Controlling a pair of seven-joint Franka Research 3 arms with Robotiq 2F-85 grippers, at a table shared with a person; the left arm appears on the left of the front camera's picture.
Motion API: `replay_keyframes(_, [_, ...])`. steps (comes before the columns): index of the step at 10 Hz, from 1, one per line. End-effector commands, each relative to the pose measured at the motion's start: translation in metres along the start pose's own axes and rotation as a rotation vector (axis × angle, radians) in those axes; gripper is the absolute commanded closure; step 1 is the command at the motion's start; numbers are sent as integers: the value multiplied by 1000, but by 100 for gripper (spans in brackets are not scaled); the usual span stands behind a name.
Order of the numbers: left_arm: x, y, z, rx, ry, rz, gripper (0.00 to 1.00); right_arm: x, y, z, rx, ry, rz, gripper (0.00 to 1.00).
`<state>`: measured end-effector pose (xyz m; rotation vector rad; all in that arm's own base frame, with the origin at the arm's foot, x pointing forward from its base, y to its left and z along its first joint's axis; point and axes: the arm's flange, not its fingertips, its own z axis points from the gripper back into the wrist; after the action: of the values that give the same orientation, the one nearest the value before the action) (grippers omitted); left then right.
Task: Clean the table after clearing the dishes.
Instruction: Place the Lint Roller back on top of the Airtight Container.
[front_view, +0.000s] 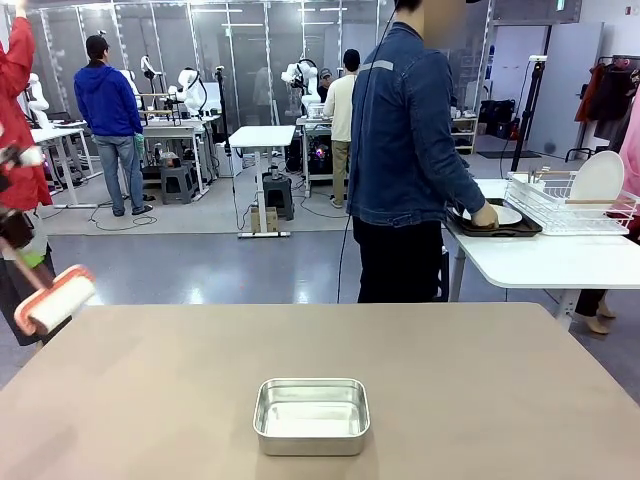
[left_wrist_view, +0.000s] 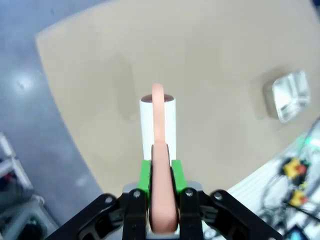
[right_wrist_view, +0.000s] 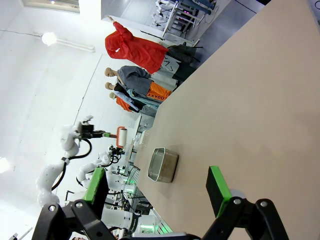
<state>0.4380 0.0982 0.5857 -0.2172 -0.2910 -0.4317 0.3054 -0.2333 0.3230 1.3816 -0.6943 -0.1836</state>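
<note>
Table (front_view: 450, 380) cleaning seems to be starting: the dishes (front_view: 500, 214) are sitting on a tray on the white side table, under the person's hand. The left gripper (left_wrist_view: 162, 172) is clamping a lint roller (left_wrist_view: 157, 127) above the table's corner, needing lowering next. The right gripper (right_wrist_view: 157, 187) is gaping, holding nothing. The steel pan (front_view: 312, 415) looks empty.

Left gripper (left_wrist_view: 162, 187) clamped shut; right gripper (right_wrist_view: 157, 185) spread wide.
</note>
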Motion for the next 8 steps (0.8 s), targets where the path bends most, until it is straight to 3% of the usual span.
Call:
replay_keyframes(1, [11,-78,5,108,-2,-365,79,0,2,0,11,-14,6,0])
replay_keyframes(3, [34,-155,-8,143,90,-667,79,0,2,0,11,-14,6,0])
replay_keyframes(5, [53,-241,-24,165,106,-1009,79,0,2,0,11,-14,6,0])
replay_keyframes(6, [60,-276,-37,103,132,-1148,79,0,2,0,11,-14,6,0])
replay_keyframes(7, [64,-309,-53,87,185,-1250,79,0,2,0,11,-14,6,0])
replay_keyframes(8, [73,-337,-62,55,177,-1303,79,0,2,0,11,-14,6,0])
